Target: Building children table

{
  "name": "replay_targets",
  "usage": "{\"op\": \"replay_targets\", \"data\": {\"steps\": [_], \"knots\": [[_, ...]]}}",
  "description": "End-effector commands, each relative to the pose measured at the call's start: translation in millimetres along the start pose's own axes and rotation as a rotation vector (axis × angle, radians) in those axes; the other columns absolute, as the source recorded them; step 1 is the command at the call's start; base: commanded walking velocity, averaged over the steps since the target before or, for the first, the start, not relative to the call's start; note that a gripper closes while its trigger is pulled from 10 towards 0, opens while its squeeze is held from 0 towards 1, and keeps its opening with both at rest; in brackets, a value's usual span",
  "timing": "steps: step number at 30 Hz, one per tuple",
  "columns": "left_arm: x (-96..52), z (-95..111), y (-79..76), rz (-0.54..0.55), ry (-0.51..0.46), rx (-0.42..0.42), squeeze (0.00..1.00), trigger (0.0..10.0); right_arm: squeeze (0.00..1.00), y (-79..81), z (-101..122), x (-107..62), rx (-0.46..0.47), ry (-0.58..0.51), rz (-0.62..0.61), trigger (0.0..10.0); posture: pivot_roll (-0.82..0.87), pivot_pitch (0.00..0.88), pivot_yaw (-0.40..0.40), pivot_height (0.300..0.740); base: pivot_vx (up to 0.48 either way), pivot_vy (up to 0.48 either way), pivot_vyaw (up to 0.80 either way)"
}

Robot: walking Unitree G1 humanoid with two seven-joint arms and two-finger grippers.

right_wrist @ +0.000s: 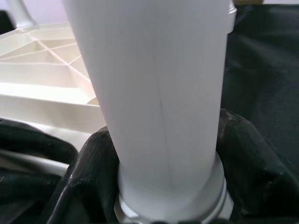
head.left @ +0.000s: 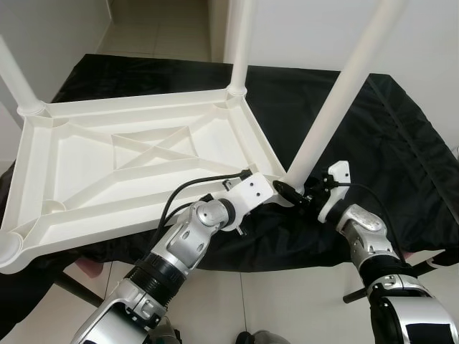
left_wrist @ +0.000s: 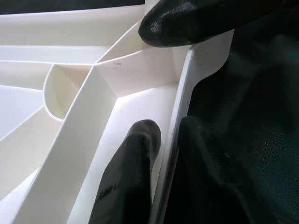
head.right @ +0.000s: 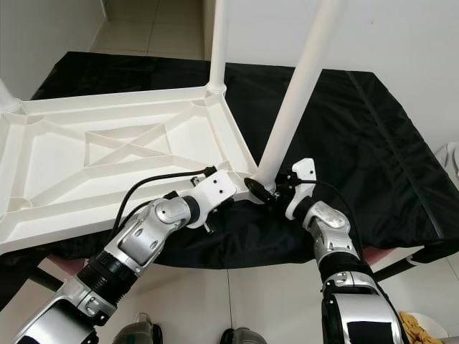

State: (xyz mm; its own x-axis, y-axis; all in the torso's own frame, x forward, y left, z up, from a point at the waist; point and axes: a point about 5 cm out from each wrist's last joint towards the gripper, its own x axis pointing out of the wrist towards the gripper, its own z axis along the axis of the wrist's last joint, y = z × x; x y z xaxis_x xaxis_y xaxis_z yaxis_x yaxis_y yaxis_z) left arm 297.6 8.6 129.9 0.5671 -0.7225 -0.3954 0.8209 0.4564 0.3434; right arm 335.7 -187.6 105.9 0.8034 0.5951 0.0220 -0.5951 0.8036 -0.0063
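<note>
Looking nearest first, the right gripper (head.left: 300,193) has its jaws clenched around the very base of a white leg (head.left: 337,100), right where it plugs into the near corner socket of the tabletop (head.left: 136,172). The left gripper (head.left: 269,192) sits just beside it, jaws pinching the tabletop's thin rim at that same corner, one finger (left_wrist: 128,177) inside the rim and one outside. The tabletop lies upside down on a black cloth (head.left: 387,150), ribs up, long side running left to right. I'd guess it's all light, stiff, slick plastic, so low near the socket seems the sensible hold. That leg leans up and off to the right, not yet plumb. Farther back, another leg (head.left: 238,43) stands straight in its socket.
</note>
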Motion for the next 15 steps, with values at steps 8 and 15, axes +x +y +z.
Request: {"op": "replay_targets", "data": {"steps": [8, 15], "knots": [[0.8, 22, -6.3, -0.024, -0.083, 0.063, 0.00, 10.0, 0.00, 5.9, -20, 5.3, 0.095, 0.054, -0.313, 0.0, 0.07, 0.050, -0.060, 0.740, 0.000, 0.000, 0.00], [1.0, 21, -6.6, -0.023, -0.081, 0.061, 0.00, 10.0, 0.00, 13.9, -24, 12.4, 0.161, 0.051, -0.518, 0.0, 0.07, 0.047, -0.058, 0.740, 0.000, 0.000, 0.00]]}}
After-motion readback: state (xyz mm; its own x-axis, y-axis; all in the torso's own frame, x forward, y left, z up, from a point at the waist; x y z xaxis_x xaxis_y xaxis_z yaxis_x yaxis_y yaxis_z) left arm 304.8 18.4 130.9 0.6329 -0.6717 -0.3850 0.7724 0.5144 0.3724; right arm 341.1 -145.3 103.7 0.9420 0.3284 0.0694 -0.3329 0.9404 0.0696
